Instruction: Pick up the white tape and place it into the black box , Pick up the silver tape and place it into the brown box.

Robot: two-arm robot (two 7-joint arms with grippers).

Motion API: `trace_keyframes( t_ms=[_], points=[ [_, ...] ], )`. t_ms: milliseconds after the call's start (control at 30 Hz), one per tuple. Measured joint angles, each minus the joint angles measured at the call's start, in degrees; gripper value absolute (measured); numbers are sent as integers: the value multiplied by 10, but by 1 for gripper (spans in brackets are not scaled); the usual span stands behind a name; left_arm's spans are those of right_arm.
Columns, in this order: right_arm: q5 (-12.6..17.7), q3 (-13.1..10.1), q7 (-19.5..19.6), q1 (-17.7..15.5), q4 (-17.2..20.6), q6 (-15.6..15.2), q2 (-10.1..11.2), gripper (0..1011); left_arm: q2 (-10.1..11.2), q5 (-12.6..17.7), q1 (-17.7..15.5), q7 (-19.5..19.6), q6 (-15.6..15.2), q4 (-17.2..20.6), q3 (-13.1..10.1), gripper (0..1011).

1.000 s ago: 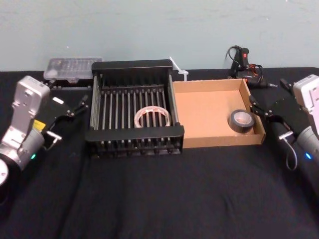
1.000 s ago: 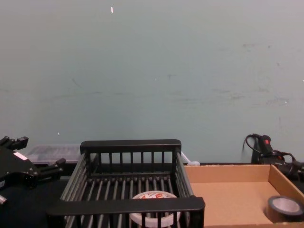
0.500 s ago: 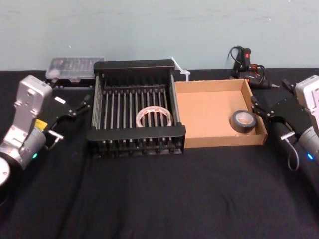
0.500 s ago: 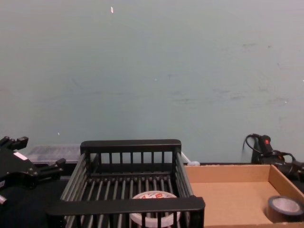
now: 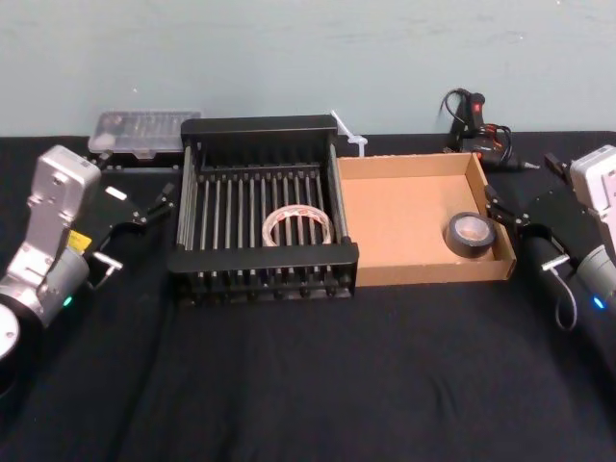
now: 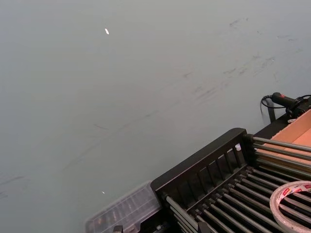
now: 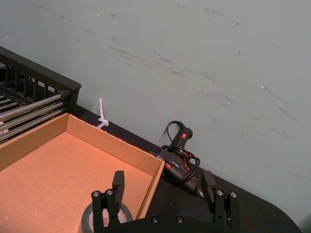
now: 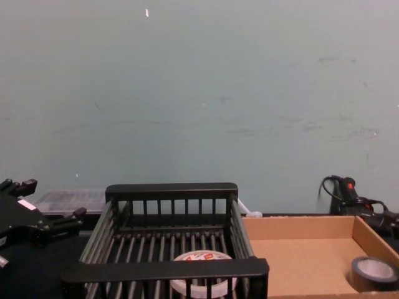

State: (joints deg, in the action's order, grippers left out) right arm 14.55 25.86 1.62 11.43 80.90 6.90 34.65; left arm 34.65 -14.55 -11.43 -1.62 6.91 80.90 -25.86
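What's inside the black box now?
The white tape lies flat on the barred bottom of the black box, near its front rim. In the chest view that rim covers part of the roll.

Printed white tape [image 5: 269,227] flat inside the black box [image 5: 262,256]; silver tape [image 5: 469,234] in the brown box [image 5: 395,207], near-right corner.

The head camera looks down from high up at the black table [image 5: 308,385], where the black slatted plastic crate [image 5: 260,255] and the shallow tan cardboard tray [image 5: 395,217] sit side by side. The chest camera sits low and close, looking across them at the pale green wall [image 8: 199,93]. The left wrist camera looks over the crate, the right wrist camera over the tray, both toward that wall.
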Motion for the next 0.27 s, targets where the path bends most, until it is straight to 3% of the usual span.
trace_keyframes(
  t_ms=[267],
  points=[
    [0,0,0,0,0,0,0,1002,0,0,0,0,0,0,0,1001]
  ],
)
